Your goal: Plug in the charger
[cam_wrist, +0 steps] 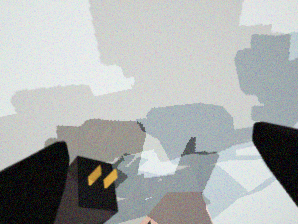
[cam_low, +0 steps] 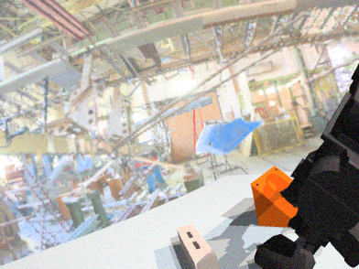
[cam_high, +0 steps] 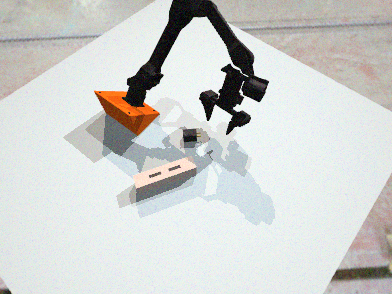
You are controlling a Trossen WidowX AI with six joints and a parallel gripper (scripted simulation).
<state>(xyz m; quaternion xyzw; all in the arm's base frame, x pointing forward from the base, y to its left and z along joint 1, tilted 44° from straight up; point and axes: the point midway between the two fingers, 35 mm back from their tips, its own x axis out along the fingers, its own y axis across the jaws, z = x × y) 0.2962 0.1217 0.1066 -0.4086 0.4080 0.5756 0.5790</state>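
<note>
The black charger lies on the white surface; its two gold prongs point right in the top view. In the exterior view it does not show. The pale pink power strip has two dark outlets on top. My gripper is open and empty, above the surface and to the right of the charger in the top view. In the wrist view the charger shows just beside the left finger, partly hidden by it. In the exterior view the gripper shows only partly, at the lower right.
The orange base block of the arm stands behind and left of the charger in the top view. The white table carries the strip near the charger, and overlapping shadows fall around both.
</note>
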